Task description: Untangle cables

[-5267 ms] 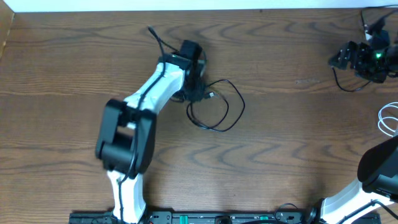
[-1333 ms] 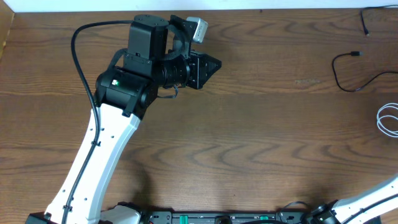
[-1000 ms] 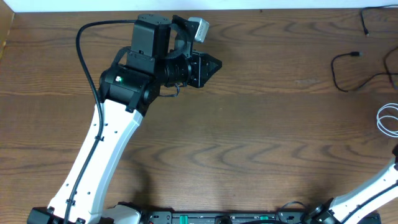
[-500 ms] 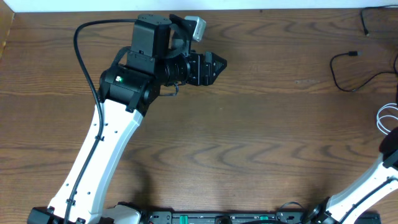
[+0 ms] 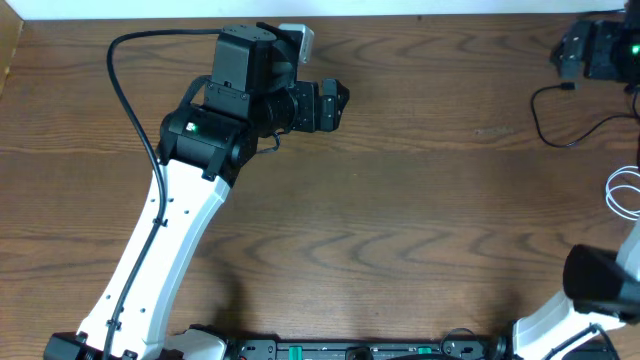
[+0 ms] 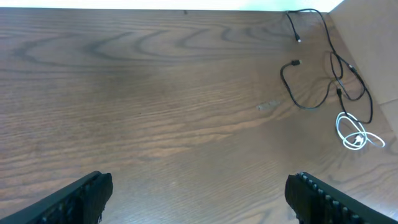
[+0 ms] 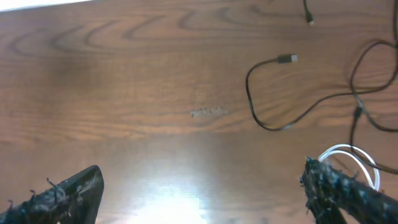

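The cables lie near the table's right edge. A black cable (image 5: 556,118) with a small plug curves there, and a white coil (image 5: 624,190) sits below it. The left wrist view shows the same black cable (image 6: 303,87), a second black cable (image 6: 339,59) and the white coil (image 6: 353,133) far off to the right. My left gripper (image 5: 338,103) (image 6: 200,186) hangs open over bare wood at the back middle. My right gripper (image 5: 572,52) (image 7: 202,177) is open too, above the black cable (image 7: 267,99), with the white coil (image 7: 347,155) beside its right finger (image 7: 345,190).
The left arm (image 5: 180,220) stretches from the front edge up to the back of the table. A pale wall strip (image 5: 300,8) borders the far edge. The right arm's base (image 5: 600,290) sits at the front right corner.
Both grippers have opened wide. The right gripper has risen at the back right corner, over the black cable. The left arm has risen well above the table.
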Tool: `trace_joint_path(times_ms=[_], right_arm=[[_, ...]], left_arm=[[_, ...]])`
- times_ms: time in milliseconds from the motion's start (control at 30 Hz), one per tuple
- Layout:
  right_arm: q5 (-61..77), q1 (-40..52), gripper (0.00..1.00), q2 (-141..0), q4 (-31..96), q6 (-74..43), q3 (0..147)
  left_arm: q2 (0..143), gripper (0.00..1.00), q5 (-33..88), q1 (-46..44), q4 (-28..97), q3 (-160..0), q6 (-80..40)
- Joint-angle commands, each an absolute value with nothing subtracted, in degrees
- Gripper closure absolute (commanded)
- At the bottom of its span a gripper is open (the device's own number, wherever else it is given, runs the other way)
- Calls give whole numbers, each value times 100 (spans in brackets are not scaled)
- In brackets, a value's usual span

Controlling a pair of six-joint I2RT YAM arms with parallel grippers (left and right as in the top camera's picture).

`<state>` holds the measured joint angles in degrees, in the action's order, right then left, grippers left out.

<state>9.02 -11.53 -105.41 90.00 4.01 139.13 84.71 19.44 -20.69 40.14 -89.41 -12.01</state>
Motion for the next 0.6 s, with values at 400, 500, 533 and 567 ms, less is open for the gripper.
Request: trace_joint_path(times_ms=[400,500,533,567], right_arm=[[521,-816,1,-8672,9725,478,13983],[521,-814,1,-8519,9725,478,13983],[521,-816,1,-8475,9725,478,13983],[521,-816,1,-8451,9725,478,13983]], left_arm=[[8512,6,1835,-2058,4029,-8925,-1170],[8512,6,1833,-2058,4029,-8925,-1170],[8512,6,1835,-2058,4029,-8925,-1170],[8512,5,1833,-2058,4029,-8925,-1170]])
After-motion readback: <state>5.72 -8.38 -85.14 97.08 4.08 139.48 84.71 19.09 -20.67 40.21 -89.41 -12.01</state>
